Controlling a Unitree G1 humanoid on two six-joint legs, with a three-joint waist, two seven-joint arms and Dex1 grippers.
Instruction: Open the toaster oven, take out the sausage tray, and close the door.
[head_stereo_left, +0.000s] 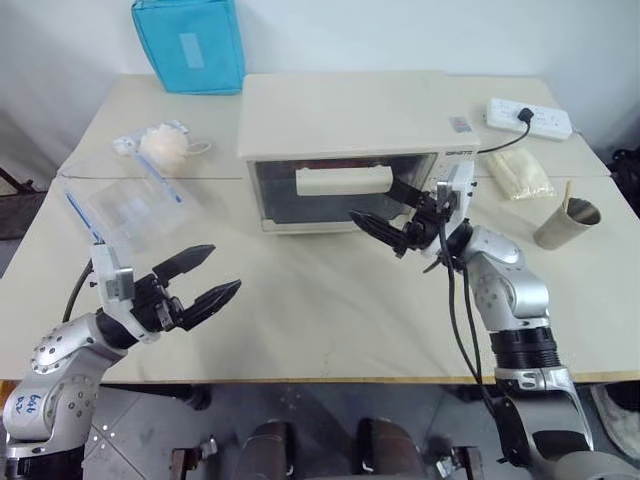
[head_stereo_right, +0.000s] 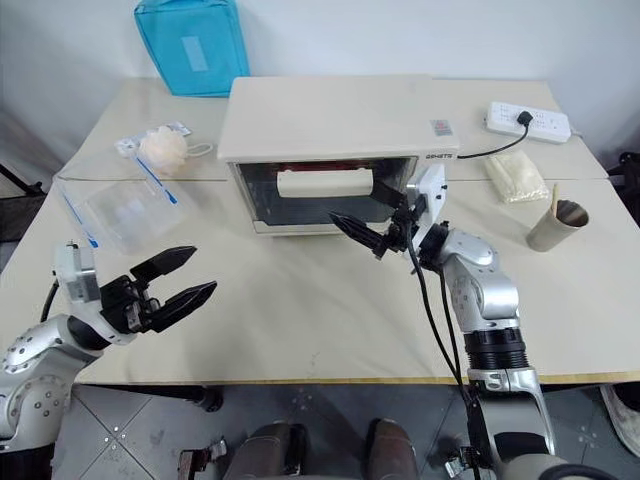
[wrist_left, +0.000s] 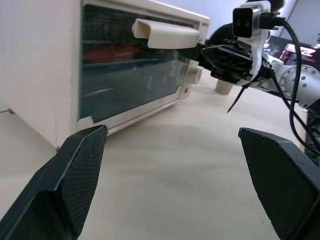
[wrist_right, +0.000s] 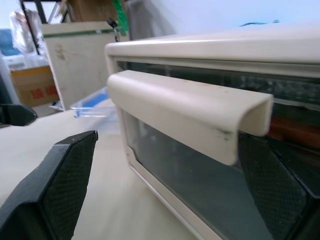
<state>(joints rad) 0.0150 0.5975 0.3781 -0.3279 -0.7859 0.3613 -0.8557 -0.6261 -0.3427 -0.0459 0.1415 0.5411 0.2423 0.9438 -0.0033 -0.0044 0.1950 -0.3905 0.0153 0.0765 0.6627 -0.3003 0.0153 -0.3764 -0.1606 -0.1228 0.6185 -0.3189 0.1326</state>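
The cream toaster oven (head_stereo_left: 340, 115) stands at the middle back of the table, its glass door (head_stereo_left: 320, 200) shut. My right gripper (head_stereo_left: 378, 205) is open at the right end of the door's bar handle (wrist_right: 185, 107), which lies between its fingers; I cannot tell whether they touch it. The sausage tray sits inside the oven, and only a dim red-orange shape (wrist_left: 112, 51) shows through the glass. My left gripper (head_stereo_left: 225, 268) hovers open and empty over the table's front left, well short of the oven.
A clear plastic box (head_stereo_left: 130, 205) with blue clips lies left of the oven, with a white puff (head_stereo_left: 160, 145) behind it. A blue bag (head_stereo_left: 190, 45) stands at the back left. A power strip (head_stereo_left: 528, 117), a packet (head_stereo_left: 520, 178) and a paper cup (head_stereo_left: 565, 225) sit to the right.
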